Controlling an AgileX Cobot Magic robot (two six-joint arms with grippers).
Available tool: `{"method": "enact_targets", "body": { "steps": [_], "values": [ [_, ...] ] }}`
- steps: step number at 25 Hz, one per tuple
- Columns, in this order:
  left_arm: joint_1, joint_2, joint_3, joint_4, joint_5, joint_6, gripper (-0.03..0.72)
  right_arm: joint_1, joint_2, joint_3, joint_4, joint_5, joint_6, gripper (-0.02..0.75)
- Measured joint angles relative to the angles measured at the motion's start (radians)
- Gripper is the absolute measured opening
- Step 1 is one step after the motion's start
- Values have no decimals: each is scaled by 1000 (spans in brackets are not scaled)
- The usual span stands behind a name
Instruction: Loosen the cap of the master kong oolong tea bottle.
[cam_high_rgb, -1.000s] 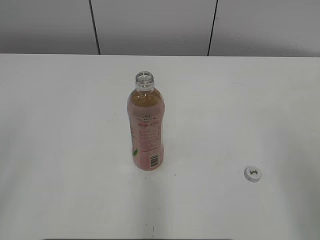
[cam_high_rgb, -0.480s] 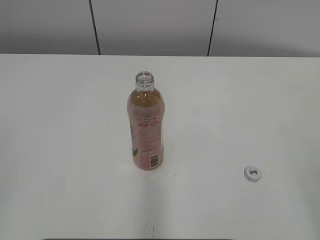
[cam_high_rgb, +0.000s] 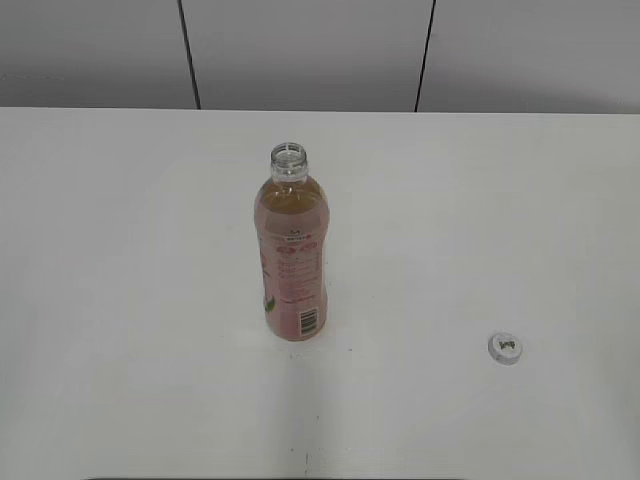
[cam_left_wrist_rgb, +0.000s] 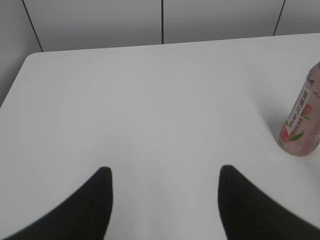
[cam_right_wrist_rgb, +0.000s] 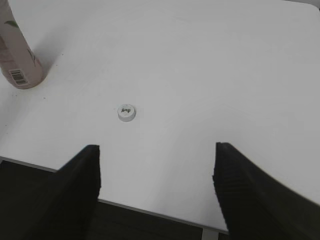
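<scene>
The master kong oolong tea bottle (cam_high_rgb: 291, 255) stands upright in the middle of the white table, its neck open with no cap on it. It also shows at the right edge of the left wrist view (cam_left_wrist_rgb: 303, 120) and the top left corner of the right wrist view (cam_right_wrist_rgb: 17, 55). The white cap (cam_high_rgb: 505, 347) lies flat on the table to the front right, apart from the bottle; it shows in the right wrist view (cam_right_wrist_rgb: 126, 112). My left gripper (cam_left_wrist_rgb: 162, 172) is open and empty, left of the bottle. My right gripper (cam_right_wrist_rgb: 156, 150) is open and empty, above the table's front edge near the cap. Neither gripper shows in the exterior view.
The white table (cam_high_rgb: 120, 250) ends at a grey panelled wall (cam_high_rgb: 310, 50) at the back. Its front edge (cam_right_wrist_rgb: 150, 210) runs under my right gripper, with dark floor below.
</scene>
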Motion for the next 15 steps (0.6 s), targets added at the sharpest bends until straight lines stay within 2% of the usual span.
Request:
{"method": "enact_targets", "body": {
  "steps": [15],
  "values": [
    [0, 0, 0, 0, 0, 1, 406, -3, 0, 0, 2, 0, 0, 535]
  ]
}}
